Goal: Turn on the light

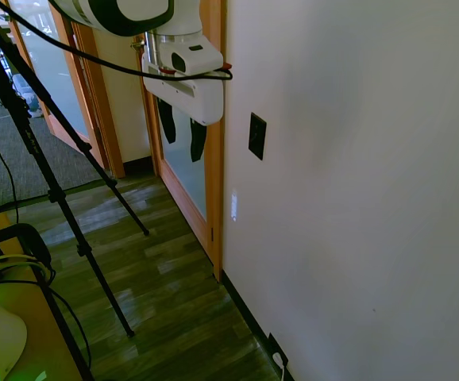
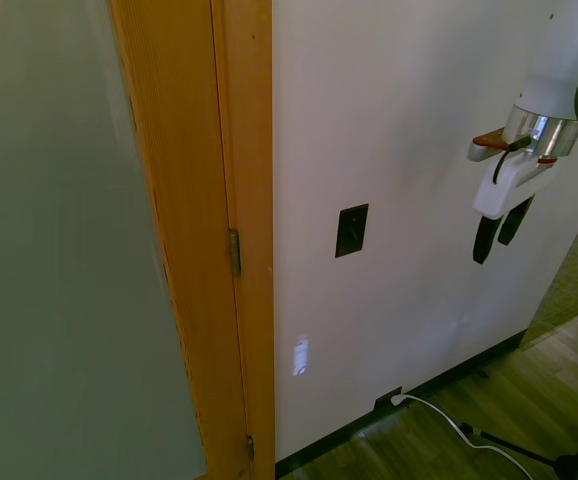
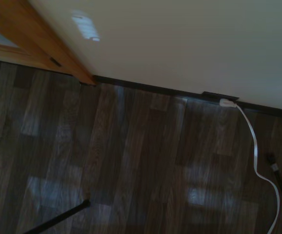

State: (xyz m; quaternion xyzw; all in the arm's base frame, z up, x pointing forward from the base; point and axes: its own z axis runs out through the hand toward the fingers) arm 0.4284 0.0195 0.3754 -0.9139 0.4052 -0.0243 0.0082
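Observation:
The light switch [image 1: 256, 136] is a small black upright plate on the white wall, just beside the wooden door frame; it also shows in the second exterior view as the switch [image 2: 351, 230]. My gripper [image 1: 182, 135] hangs in the air with its fingers pointing down, open and holding nothing. It is at about the switch's height, off the wall and apart from the plate. In the second exterior view the gripper [image 2: 499, 232] is well to the right of the switch. No lamp is in view. The wrist view shows floor and the foot of the wall.
The wooden door frame [image 2: 224, 250] with a frosted glass door [image 1: 183, 171] borders the wall. A dark outlet plate with a white plug [image 3: 225, 101] and a white cord [image 3: 258, 156] sits at the baseboard. The floor [image 1: 166, 286] is dark wood planks.

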